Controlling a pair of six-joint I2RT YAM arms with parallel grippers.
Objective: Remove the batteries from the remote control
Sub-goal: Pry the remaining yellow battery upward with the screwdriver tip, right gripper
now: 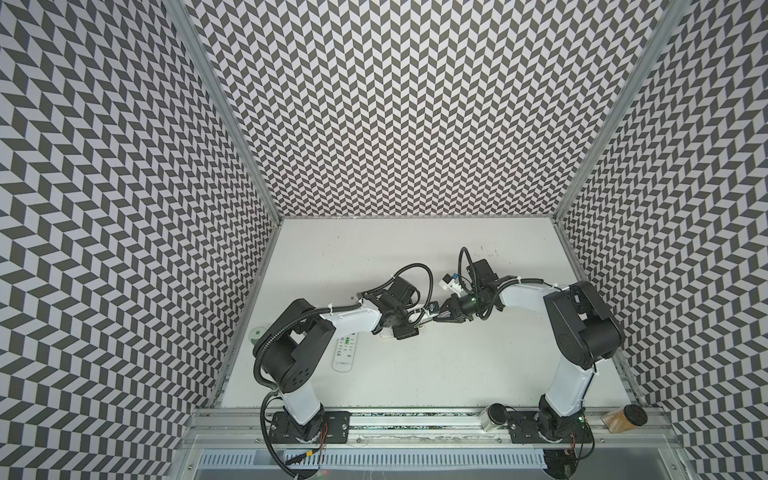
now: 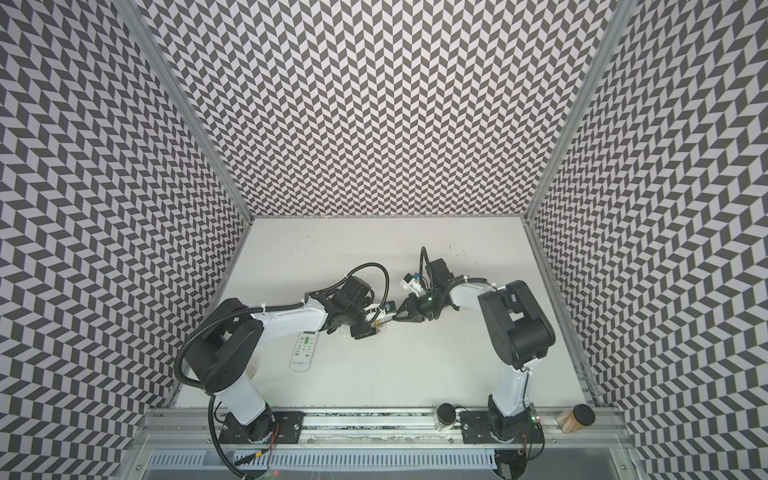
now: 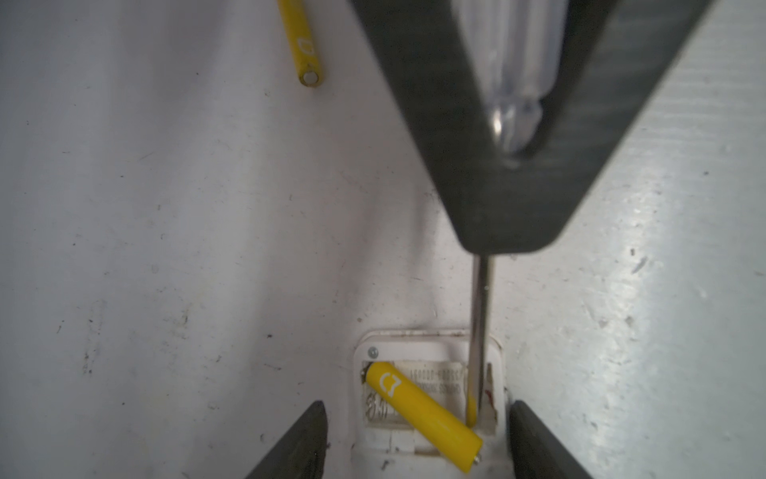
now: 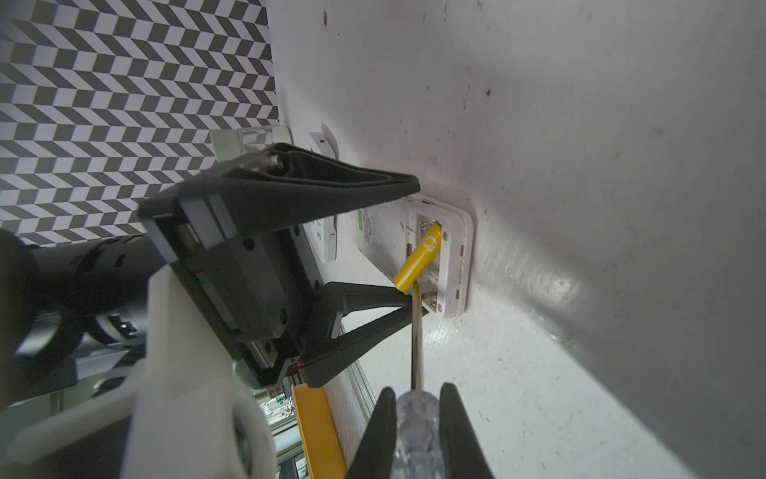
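The yellow battery (image 3: pixel 422 414) was judged light, rigid and slick, best taken across its raised free end. It was seen tilted out of the open compartment of the remote control (image 3: pixel 431 352), just below the middle of both top views. A second yellow battery (image 3: pixel 300 41) lay loose on the table (image 3: pixel 166 207). The left gripper (image 3: pixel 416 408) was spread, flanking the remote control with nothing pinched. The right gripper (image 4: pixel 416 394) was clamped on the clear handle of the screwdriver (image 4: pixel 416 344), whose tip was set against the raised end.
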